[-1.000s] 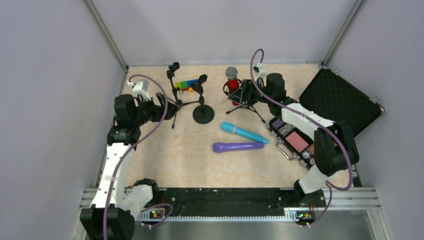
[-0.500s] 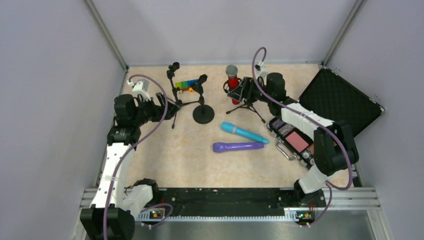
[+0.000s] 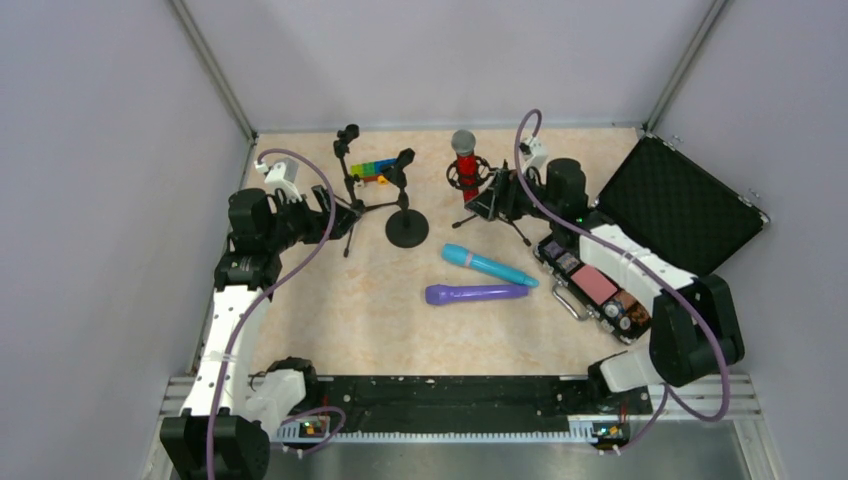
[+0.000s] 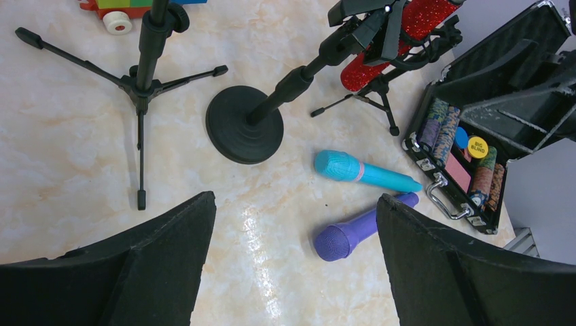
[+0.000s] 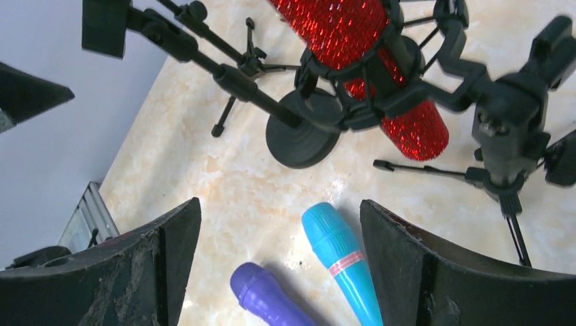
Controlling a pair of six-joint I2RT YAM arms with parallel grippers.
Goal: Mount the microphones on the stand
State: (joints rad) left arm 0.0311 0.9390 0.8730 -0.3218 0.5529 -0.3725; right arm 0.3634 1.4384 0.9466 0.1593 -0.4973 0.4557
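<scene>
Withdrawn from the red mic (image 5: 414,129), right end effector (image 5: 278,202) gapes empty; wrist view crops the mic's head.

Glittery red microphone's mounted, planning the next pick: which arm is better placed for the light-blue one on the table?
Right. The right fingers, open and empty, hover close to the light-blue plastic microphone; the left fingers are farther off beside the empty black tripod stand.

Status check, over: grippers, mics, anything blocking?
Left gripper, right gripper open, empty. Red mic seated in mount on right tripod. Blue mic, purple mic lying on table, nothing on them. Round-base stand, left tripod bare.
</scene>
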